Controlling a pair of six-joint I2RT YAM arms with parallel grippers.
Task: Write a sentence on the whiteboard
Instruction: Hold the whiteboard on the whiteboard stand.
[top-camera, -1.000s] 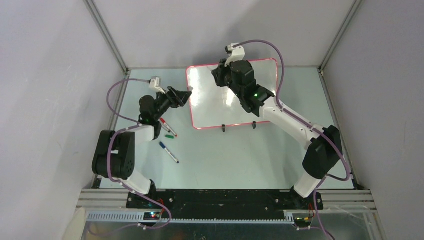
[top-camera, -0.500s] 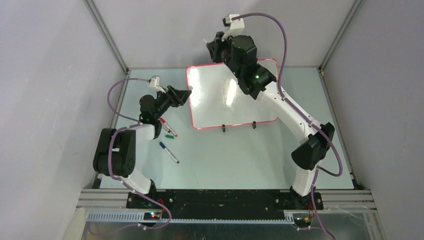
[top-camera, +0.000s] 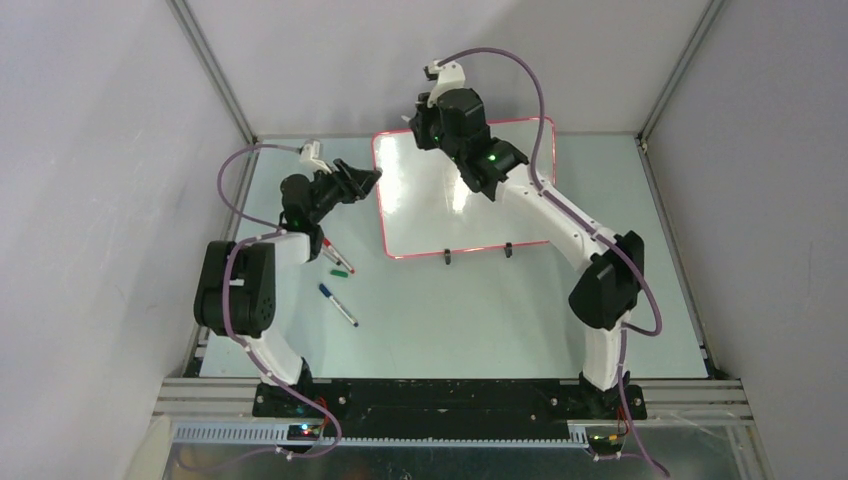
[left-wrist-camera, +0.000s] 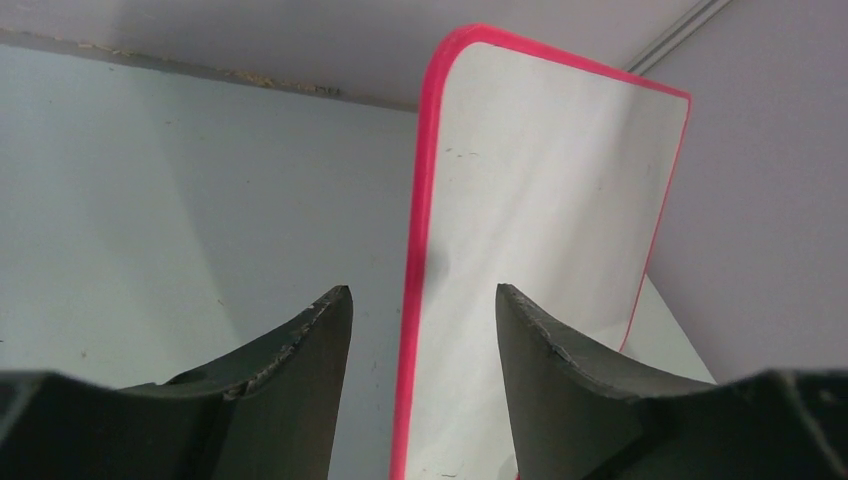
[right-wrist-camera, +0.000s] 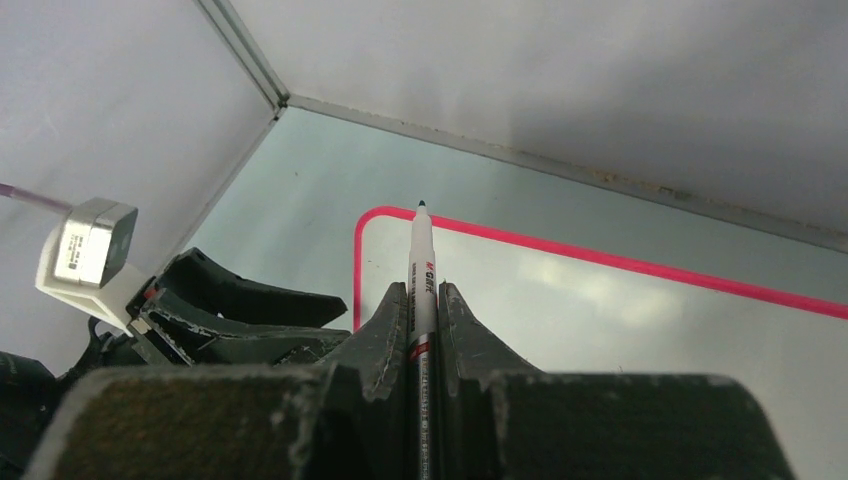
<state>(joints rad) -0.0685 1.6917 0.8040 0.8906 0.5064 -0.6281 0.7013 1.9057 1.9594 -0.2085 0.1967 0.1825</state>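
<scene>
1. The left arm ends in released jaws. Its two dark fingers stand parted.
2. The whiteboard has its pink left rim running up between those parted jaws. There is a gap on each side, so neither finger touches the rim.
3. The right arm ends in jaws clenched on a white marker. The marker's barrel is pinched between the two fingers and its dark tip points straight ahead of them.
4. In the right wrist view the tip lines up with the rim at the rounded far-left corner of the whiteboard. I cannot tell whether it touches the surface.
5. The whiteboard sits on the tabletop, ahead of the left jaws and under the right jaws. Its two black feet are on the edge nearest the arm bases.
6. The left jaws lie just left of and below the right jaws, close to the same corner.
7. A few tiny dark specks show on the white face ahead of the left jaws. They are too small to read as letters.
8. Behind the left jaws, near that arm's elbow, three loose pens lie on the tabletop. They are a red-capped marker, a dark-tipped white marker just beside it, and a blue-capped marker farther back.
</scene>
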